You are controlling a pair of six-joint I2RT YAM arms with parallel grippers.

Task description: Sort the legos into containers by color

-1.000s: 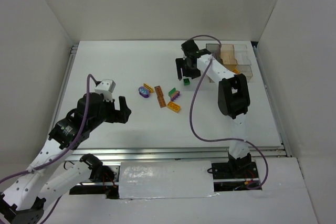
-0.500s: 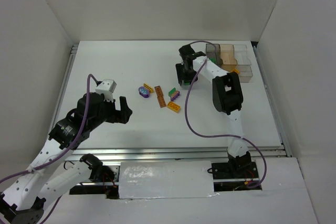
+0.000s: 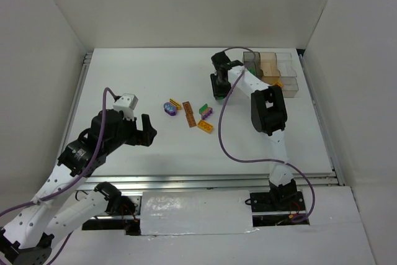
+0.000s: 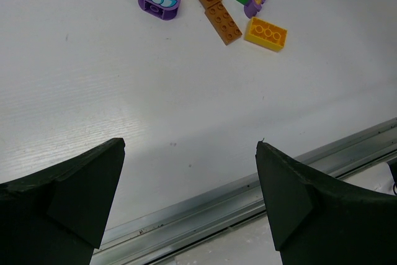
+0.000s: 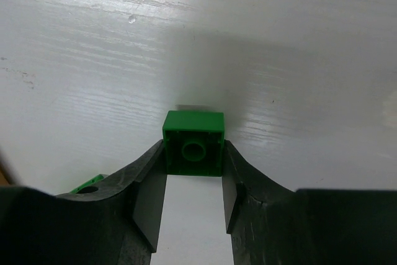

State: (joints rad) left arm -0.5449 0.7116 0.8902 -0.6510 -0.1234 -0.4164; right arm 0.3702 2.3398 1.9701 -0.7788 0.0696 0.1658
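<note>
Pinching a green brick [image 5: 193,144], the right hand [image 5: 193,178] sits at nine o'clock of the tray [image 3: 289,89]. Most legos [image 4: 214,5] lie unsorted on the counter [image 4: 155,110] (left hand [image 4: 189,172] spread, idle).

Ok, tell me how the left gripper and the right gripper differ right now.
The left gripper is open and empty; the right gripper is shut on a green brick. The left gripper sits nearer the table's front edge, the right gripper close to the tray. Both have dark fingers.
</note>
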